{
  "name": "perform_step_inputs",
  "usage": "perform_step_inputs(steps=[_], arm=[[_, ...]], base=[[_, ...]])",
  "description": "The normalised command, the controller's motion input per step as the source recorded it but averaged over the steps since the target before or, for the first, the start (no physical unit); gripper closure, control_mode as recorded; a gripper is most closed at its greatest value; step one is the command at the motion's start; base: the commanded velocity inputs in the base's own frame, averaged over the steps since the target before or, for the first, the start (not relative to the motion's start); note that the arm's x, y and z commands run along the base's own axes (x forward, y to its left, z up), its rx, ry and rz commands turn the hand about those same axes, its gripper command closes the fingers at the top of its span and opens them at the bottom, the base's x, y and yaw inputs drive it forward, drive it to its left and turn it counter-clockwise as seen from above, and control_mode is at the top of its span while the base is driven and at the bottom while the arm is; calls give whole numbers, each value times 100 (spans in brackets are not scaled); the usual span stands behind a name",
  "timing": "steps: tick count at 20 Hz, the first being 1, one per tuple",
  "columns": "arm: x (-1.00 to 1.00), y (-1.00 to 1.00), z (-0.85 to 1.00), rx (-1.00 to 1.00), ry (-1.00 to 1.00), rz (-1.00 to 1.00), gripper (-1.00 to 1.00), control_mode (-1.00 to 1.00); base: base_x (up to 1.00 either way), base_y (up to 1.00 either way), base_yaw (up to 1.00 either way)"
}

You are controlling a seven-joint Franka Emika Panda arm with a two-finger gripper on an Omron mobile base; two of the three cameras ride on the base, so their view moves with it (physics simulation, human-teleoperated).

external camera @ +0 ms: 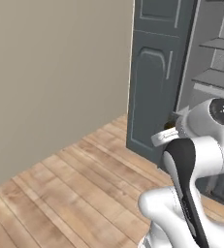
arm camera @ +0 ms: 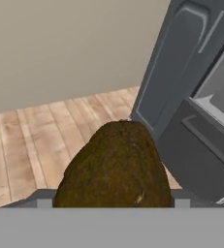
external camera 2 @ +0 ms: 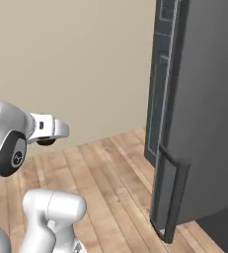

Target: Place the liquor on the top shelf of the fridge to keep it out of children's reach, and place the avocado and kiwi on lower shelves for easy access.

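Avocado [arm camera: 114,167] sits nearest, brown-green and bumpy, clamped in the gripper [arm camera: 114,201]; jaws closed on it, their tips mostly hidden behind the fruit. In the left base view the gripper [external camera: 168,131] hangs low, just in front of the open fridge [external camera: 215,82] and near the dark panelled door to its left. Beyond the avocado: wood floor [arm camera: 45,131], then the fridge's lower drawer front [arm camera: 200,150] to the right, pale shelf boards above. Lower shelves [external camera: 214,77] are visible past the arm; can't tell what's on them. Top shelf is cut off, so liquor status unknown. My read: avocado carry is mid-way, placement on a low shelf still to do; kiwi status not verifiable.
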Motion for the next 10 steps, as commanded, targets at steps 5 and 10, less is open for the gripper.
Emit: perform_step_inputs(steps=[5, 10], arm=[[0, 0, 0, 0, 0, 0, 100, 100], [0, 0, 0, 0, 0, 0, 100, 100]], base=[[34, 99, -31], [33, 62, -45]])
